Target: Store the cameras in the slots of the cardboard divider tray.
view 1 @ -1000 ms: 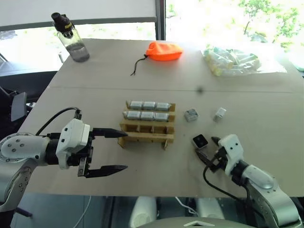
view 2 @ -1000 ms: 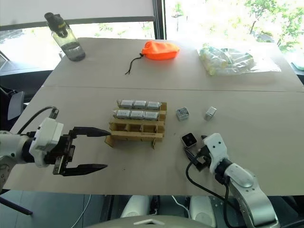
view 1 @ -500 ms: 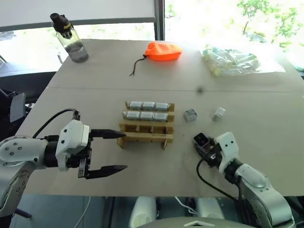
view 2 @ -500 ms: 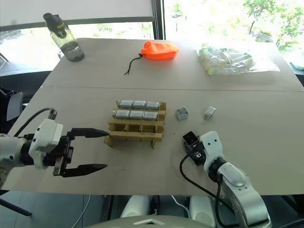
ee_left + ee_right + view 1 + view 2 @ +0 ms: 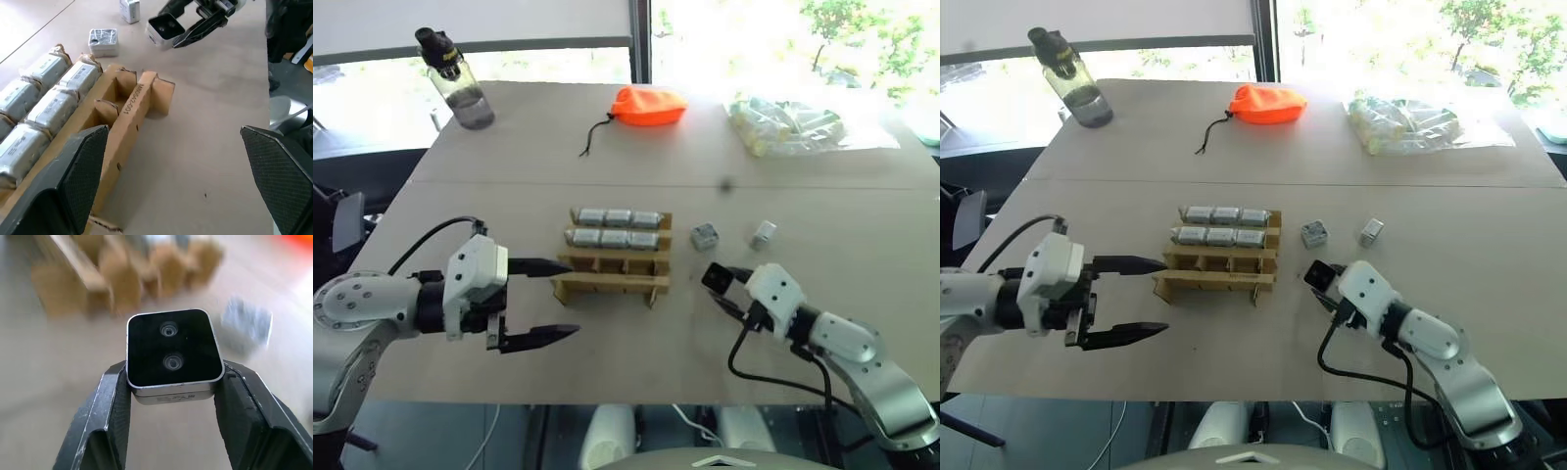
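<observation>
The cardboard divider tray (image 5: 607, 285) sits mid-table; its two back rows are packed with silver-grey cameras (image 5: 619, 228) and the front row of slots stands empty. My right gripper (image 5: 722, 284) is shut on a black-faced camera (image 5: 172, 352) with two lenses, held off the table just right of the tray. Two more loose cameras (image 5: 706, 236) (image 5: 764, 234) lie beyond it. My left gripper (image 5: 571, 299) hangs open at the tray's left end, upper finger close to the front corner, nothing between its fingers. In the left wrist view the tray (image 5: 132, 105) lies ahead, with the held camera (image 5: 165, 31) beyond it.
A water bottle (image 5: 458, 83) stands at the far left. An orange pouch (image 5: 649, 106) with a cord lies at the back centre. A clear bag of pale tubes (image 5: 793, 125) sits at the back right. The table's front edge runs just below both grippers.
My right gripper closed on the black-faced camera, lifted it off the table and carried it left toward the tray while rolling. The left gripper stayed open beside the tray.
</observation>
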Robot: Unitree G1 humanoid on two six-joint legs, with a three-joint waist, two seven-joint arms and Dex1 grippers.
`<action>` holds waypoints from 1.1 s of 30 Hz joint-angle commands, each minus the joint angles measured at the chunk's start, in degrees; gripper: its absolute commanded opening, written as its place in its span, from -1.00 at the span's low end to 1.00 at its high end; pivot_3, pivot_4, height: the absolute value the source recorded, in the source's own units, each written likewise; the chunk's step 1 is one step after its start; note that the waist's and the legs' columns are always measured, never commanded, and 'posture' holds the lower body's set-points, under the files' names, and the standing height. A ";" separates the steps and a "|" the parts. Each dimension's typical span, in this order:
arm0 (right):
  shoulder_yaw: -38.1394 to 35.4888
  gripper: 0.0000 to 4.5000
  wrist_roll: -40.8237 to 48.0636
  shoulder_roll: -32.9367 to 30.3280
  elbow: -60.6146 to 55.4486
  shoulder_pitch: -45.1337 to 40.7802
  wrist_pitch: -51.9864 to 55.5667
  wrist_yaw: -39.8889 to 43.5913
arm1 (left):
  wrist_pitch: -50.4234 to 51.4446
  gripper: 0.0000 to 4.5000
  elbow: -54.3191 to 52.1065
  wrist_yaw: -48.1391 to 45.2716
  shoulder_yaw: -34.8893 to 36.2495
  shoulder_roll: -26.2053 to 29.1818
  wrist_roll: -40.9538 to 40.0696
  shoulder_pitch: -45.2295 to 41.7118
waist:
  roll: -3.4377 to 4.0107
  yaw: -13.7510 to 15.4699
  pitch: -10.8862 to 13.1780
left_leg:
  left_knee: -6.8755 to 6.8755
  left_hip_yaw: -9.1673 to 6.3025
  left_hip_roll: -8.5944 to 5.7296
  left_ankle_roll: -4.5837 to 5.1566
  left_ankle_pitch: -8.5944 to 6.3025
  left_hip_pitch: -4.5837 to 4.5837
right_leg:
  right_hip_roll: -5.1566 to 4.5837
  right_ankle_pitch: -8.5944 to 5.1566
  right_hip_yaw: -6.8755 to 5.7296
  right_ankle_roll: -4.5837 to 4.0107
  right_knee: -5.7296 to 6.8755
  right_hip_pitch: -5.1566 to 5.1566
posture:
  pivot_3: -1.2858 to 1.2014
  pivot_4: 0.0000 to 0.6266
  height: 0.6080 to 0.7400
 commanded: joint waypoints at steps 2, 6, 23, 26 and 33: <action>5.86 -0.16 -1.51 -1.08 1.41 -10.72 -4.84 9.51 | 6.99 1.00 2.07 2.49 -5.28 0.14 -2.40 -8.26 | -0.11 0.08 0.13 | 0.10 -0.02 -0.02 0.00 0.00 0.00 | 0.01 0.01 -0.01 -0.03 0.06 0.02 | 0.03 -0.52 0.78; 13.15 -0.16 -9.39 -2.15 8.17 -23.02 -17.04 16.97 | 11.92 1.00 5.29 0.38 -8.73 0.46 -4.86 -15.26 | -0.25 0.00 0.31 | 0.33 -0.03 -0.01 0.00 0.00 -0.11 | 0.05 0.11 -0.01 -0.18 0.15 -0.04 | 0.03 -0.52 0.78; 19.37 -0.16 -35.07 8.70 41.05 -50.42 -58.74 3.03 | 18.16 1.00 22.60 -10.86 -25.78 -1.30 2.76 -38.29 | -0.57 -0.23 0.65 | 0.51 0.57 -0.05 -0.07 0.03 -0.40 | 0.01 0.14 0.11 -0.18 0.27 -0.35 | 0.03 -0.52 0.78; 19.32 -0.16 -36.43 9.77 41.75 -50.66 -60.46 1.54 | 18.22 1.00 24.24 -10.53 -26.54 -2.41 4.25 -40.00 | -0.57 -0.27 0.66 | 0.54 0.62 -0.06 -0.08 0.04 -0.44 | -0.02 0.14 0.13 -0.18 0.27 -0.37 | 0.03 -0.52 0.78; 19.88 -0.16 -36.86 11.09 41.63 -49.84 -60.49 1.93 | 18.15 1.00 25.41 -12.07 -27.09 -3.85 5.62 -41.84 | -0.58 -0.95 0.65 | 0.60 0.61 -0.06 -0.13 0.07 -0.39 | -0.03 0.15 0.15 -0.18 0.40 -0.37 | 0.03 -0.52 0.78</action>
